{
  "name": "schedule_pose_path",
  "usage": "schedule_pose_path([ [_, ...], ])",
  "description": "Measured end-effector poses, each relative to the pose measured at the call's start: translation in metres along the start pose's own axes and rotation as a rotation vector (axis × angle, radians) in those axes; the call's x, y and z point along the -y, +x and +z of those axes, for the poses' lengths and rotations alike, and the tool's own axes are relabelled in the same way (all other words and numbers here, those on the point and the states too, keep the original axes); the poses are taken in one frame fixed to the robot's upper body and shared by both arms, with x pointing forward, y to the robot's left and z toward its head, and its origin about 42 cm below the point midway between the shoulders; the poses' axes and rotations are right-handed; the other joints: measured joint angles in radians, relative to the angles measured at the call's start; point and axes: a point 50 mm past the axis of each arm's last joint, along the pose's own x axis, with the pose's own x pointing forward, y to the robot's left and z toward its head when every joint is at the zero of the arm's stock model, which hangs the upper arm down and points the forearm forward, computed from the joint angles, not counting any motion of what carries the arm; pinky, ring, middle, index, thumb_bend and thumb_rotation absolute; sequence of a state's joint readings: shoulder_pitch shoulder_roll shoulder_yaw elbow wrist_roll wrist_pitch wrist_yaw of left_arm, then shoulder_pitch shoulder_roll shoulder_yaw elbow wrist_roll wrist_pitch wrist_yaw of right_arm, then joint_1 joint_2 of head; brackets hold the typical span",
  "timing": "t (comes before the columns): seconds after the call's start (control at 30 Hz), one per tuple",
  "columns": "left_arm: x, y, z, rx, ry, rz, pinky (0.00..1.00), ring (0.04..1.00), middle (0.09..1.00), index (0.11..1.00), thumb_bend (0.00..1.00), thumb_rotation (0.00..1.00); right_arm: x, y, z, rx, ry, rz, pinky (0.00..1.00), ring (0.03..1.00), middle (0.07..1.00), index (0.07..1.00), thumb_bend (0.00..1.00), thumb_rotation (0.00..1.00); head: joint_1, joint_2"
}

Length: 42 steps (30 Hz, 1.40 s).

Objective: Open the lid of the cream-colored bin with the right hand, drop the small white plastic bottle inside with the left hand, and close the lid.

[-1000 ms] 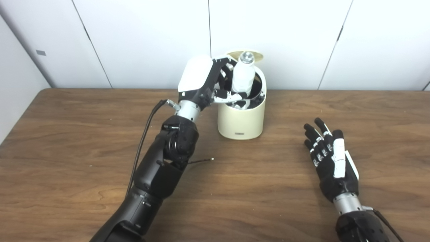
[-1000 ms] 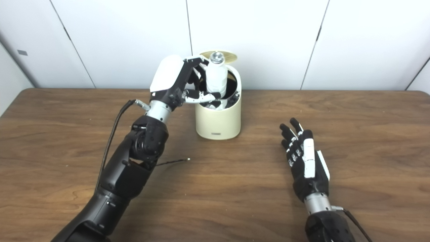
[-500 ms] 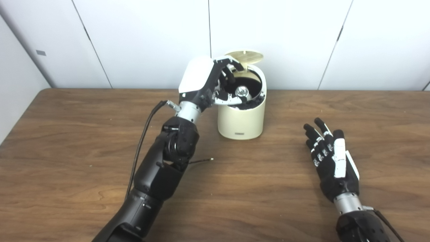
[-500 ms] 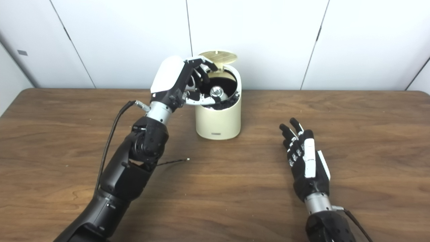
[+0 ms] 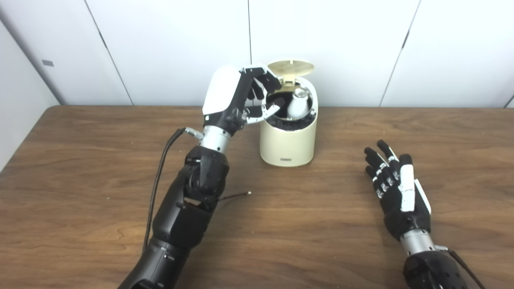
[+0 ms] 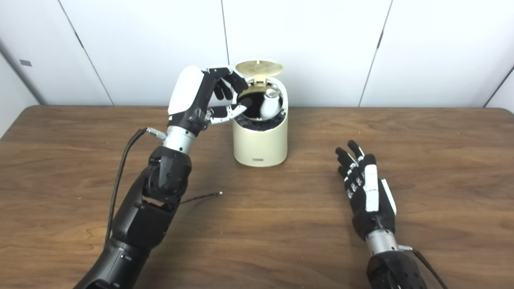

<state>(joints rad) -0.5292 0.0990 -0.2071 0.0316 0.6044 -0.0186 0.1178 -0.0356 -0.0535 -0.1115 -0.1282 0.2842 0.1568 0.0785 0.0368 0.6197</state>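
The small white plastic bottle (image 5: 298, 107) has been dropped into the cream-colored bin (image 5: 287, 140) — left hand (image 5: 241, 96) emptied, fingers apart; only lid-closing is left.

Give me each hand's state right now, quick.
Left hand: open, holding nothing, beside the rim of the cream-colored bin; the white plastic bottle lies inside.
Right hand: open, fingers spread, empty, over the table.

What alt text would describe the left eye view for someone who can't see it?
A small white bottle leans inside an open cream bin, its lid up. The robot's open left hand hovers beside the rim; its right hand rests open on the wooden table.
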Motion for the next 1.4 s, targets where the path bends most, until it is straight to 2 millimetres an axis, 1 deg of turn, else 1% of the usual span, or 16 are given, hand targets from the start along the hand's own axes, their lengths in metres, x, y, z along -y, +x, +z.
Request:
schedule_pose_path([
  [0.1,-0.010,-0.003,0.005,0.002,-0.036,0.017,0.38,0.417,0.498,0.495,0.50,0.00,0.001,0.000,0.000,0.000,-0.004,0.002,0.96,0.946,0.878,0.932,0.60,0.94,0.000,0.000],
  [0.23,-0.025,-0.013,0.004,-0.058,-0.088,0.041,0.34,0.400,0.489,0.510,0.50,0.00,0.005,0.000,0.001,0.000,-0.009,0.003,0.97,0.948,0.881,0.933,0.59,0.95,0.000,0.002],
  [0.4,-0.047,-0.032,-0.007,-0.172,-0.197,0.089,0.34,0.409,0.485,0.503,0.50,0.00,0.007,0.000,0.002,0.001,-0.009,-0.001,0.96,0.928,0.869,0.921,0.62,0.93,0.002,0.006],
  [0.53,-0.059,-0.052,-0.021,-0.267,-0.292,0.123,0.34,0.394,0.492,0.543,0.50,0.00,0.009,-0.001,0.003,0.003,-0.010,-0.014,0.96,0.945,0.892,0.920,0.63,0.93,-0.003,0.012],
  [0.6,-0.058,-0.065,-0.029,-0.323,-0.333,0.128,0.37,0.454,0.479,0.525,0.51,0.00,0.010,-0.001,0.003,0.005,-0.013,-0.018,0.95,0.949,0.902,0.916,0.64,0.93,-0.003,0.012],
  [0.67,-0.055,-0.079,-0.036,-0.378,-0.398,0.141,0.44,0.523,0.573,0.504,0.50,0.06,0.010,-0.001,0.005,0.011,-0.019,-0.022,0.96,0.957,0.914,0.922,0.66,0.93,-0.005,0.009],
  [0.7,-0.054,-0.085,-0.039,-0.396,-0.440,0.151,0.49,0.581,0.632,0.617,0.46,0.27,0.010,-0.001,0.007,0.016,-0.023,-0.021,0.97,0.962,0.923,0.929,0.66,0.93,-0.006,0.006],
  [0.73,-0.053,-0.091,-0.041,-0.411,-0.488,0.160,0.52,0.628,0.675,0.671,0.44,0.40,0.010,0.000,0.008,0.021,-0.028,-0.020,0.97,0.960,0.925,0.930,0.67,0.93,-0.008,0.005],
  [0.8,-0.051,-0.104,-0.044,-0.437,-0.593,0.183,0.62,0.715,0.758,0.747,0.40,0.58,0.011,0.002,0.012,0.029,-0.043,-0.017,0.97,0.968,0.941,0.943,0.66,0.95,-0.015,-0.003],
  [0.87,-0.048,-0.114,-0.048,-0.457,-0.662,0.207,0.71,0.781,0.820,0.804,0.38,0.73,0.013,0.005,0.016,0.039,-0.060,-0.013,0.96,0.970,0.945,0.943,0.66,0.95,-0.017,-0.005],
  [0.93,-0.045,-0.124,-0.050,-0.479,-0.717,0.221,0.83,0.872,0.910,0.879,0.39,0.88,0.012,0.008,0.023,0.060,-0.075,-0.007,0.97,0.971,0.948,0.936,0.66,0.94,-0.018,-0.006],
  [1.03,-0.042,-0.139,-0.054,-0.506,-0.772,0.225,0.90,0.918,0.947,0.925,0.42,0.92,0.009,0.017,0.035,0.096,-0.085,0.004,0.99,0.976,0.951,0.930,0.64,0.93,-0.023,-0.006],
  [1.1,-0.039,-0.146,-0.054,-0.506,-0.795,0.222,0.95,0.948,0.970,0.961,0.45,0.98,0.009,0.023,0.042,0.114,-0.099,0.014,1.00,0.985,0.954,0.923,0.64,0.95,-0.032,-0.006],
  [1.17,-0.037,-0.154,-0.055,-0.503,-0.804,0.220,0.97,0.955,0.973,0.971,0.46,1.00,0.009,0.029,0.048,0.131,-0.117,0.021,1.00,0.983,0.951,0.918,0.64,0.96,-0.035,-0.003],
  [1.27,-0.031,-0.166,-0.058,-0.519,-0.800,0.208,0.99,0.974,0.991,0.994,0.48,1.00,0.006,0.038,0.059,0.152,-0.172,0.031,0.98,0.969,0.941,0.912,0.66,0.95,-0.041,-0.002],
  [1.4,-0.021,-0.173,-0.060,-0.539,-0.806,0.180,1.00,0.998,1.000,1.000,0.50,1.00,-0.005,0.050,0.081,0.178,-0.265,0.062,0.99,0.972,0.950,0.912,0.66,0.97,-0.044,0.005],
])
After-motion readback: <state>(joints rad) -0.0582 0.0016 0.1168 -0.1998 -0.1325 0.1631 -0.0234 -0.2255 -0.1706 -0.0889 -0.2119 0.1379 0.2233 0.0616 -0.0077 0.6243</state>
